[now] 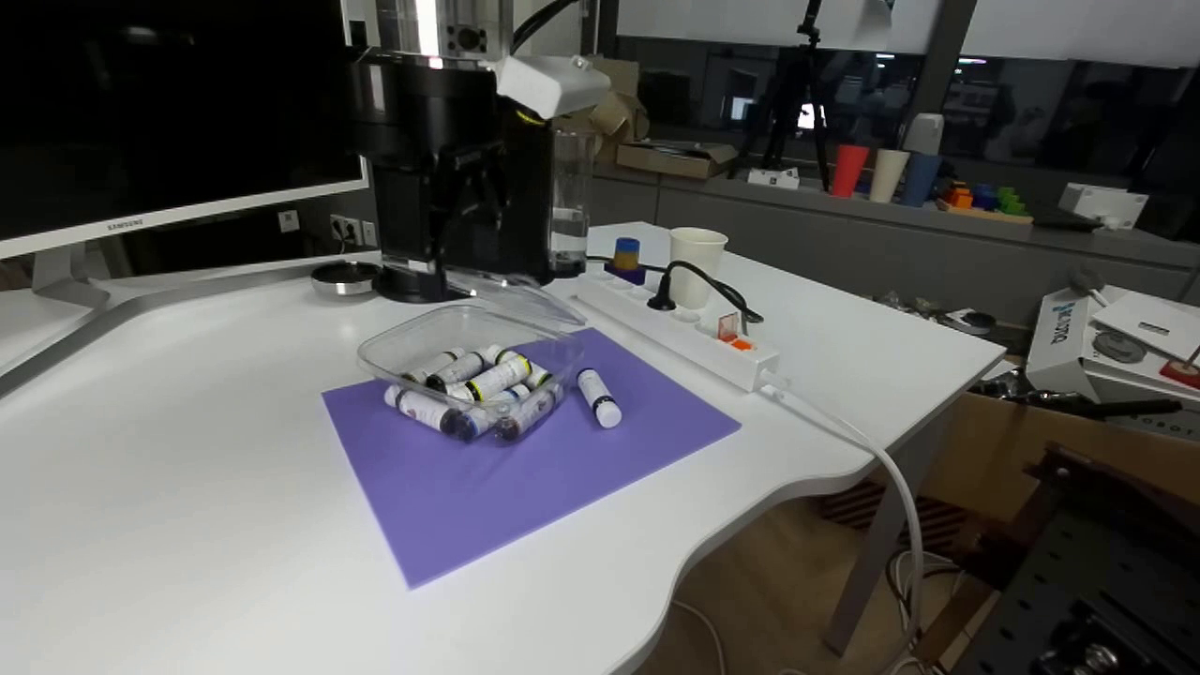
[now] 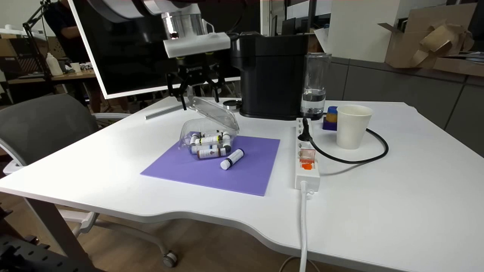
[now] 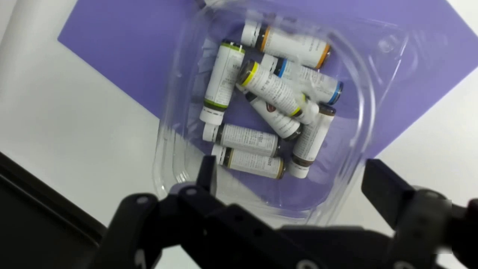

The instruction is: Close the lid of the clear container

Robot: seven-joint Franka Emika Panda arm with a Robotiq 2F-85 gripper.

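The clear container is a shallow see-through box partly on a purple mat, with several small bottles in it. It also shows in an exterior view and the wrist view. Its lid stands open, tilted up from the box; it also shows in an exterior view. My gripper is open above the box, its fingers pointing down near the lid's raised edge. In the wrist view its fingertips are wide apart with nothing gripped. I cannot tell whether a finger touches the lid.
A loose white bottle lies on the purple mat beside the box. A black machine stands close behind. A white power strip, a paper cup and a round metal dish are nearby. A monitor stands behind.
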